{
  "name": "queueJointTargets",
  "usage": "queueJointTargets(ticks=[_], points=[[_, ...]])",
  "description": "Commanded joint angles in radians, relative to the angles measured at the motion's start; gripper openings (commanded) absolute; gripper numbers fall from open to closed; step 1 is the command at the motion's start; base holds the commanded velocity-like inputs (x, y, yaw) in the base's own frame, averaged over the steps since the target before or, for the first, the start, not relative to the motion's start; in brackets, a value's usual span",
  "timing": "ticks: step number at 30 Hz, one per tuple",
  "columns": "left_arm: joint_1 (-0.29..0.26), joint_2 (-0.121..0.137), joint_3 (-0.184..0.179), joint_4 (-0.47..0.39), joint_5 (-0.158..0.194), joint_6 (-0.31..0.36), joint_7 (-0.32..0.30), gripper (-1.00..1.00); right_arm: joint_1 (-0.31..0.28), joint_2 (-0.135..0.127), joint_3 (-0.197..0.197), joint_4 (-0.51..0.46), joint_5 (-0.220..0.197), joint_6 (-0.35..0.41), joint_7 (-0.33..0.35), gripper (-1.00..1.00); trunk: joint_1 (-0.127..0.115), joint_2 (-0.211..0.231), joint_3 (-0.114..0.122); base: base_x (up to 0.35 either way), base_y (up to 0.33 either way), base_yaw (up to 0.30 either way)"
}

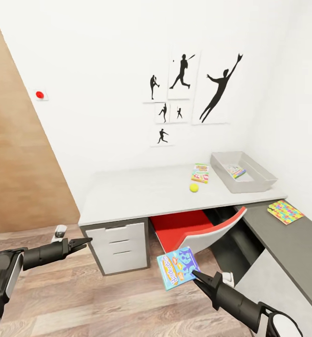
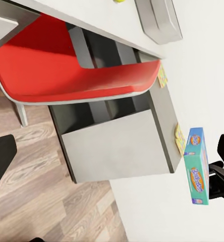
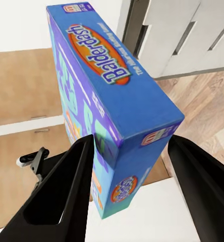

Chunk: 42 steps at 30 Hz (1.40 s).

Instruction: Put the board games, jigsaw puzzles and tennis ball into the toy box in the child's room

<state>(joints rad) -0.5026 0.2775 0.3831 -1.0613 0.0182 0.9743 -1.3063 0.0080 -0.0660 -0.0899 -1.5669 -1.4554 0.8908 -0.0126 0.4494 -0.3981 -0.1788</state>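
Note:
My right gripper (image 1: 196, 276) is shut on a blue board game (image 1: 178, 267) with orange-yellow art, held low in front of the table (image 1: 137, 192). In the right wrist view the box (image 3: 107, 101) sits between both fingers (image 3: 66, 186). On the pale top lie a second board game (image 1: 200, 173) and the yellow tennis ball (image 1: 194, 187). The grey toy box (image 1: 249, 186) stands at the far right with a small bright flat box (image 1: 235, 171) inside. A jigsaw puzzle (image 1: 286, 211) lies on the dark grey top. My left gripper (image 1: 83, 242) hangs open and empty at the left.
A red chair (image 1: 189, 227) is tucked under the table, just behind the held box. White drawers (image 1: 118, 245) stand under the table's left end. A wooden door (image 1: 15, 164) is at the left; wood-plank floor (image 1: 104, 299) lies below both arms.

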Motion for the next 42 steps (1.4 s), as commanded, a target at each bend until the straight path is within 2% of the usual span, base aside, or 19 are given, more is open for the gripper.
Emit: queueJointTargets(ticks=[1,19,42], points=[[-0.001,0.000,0.000,0.000,0.002,0.010,-0.002,1.00,0.000,0.000,-0.001,-0.001,-0.003,0.003,-0.001,-1.00,0.001,-0.002,-0.002,0.000,0.000,-0.061],[-0.001,0.002,0.001,0.000,0.002,0.009,-0.002,1.00,0.000,0.000,-0.001,0.006,-0.003,-0.010,-0.001,-1.00,0.001,-0.002,-0.003,0.067,0.038,-0.007],[-0.001,0.002,0.002,0.000,0.002,0.009,-0.002,1.00,0.000,0.000,-0.001,0.007,-0.003,-0.010,-0.001,-1.00,0.001,-0.002,-0.003,0.004,0.003,0.000]])
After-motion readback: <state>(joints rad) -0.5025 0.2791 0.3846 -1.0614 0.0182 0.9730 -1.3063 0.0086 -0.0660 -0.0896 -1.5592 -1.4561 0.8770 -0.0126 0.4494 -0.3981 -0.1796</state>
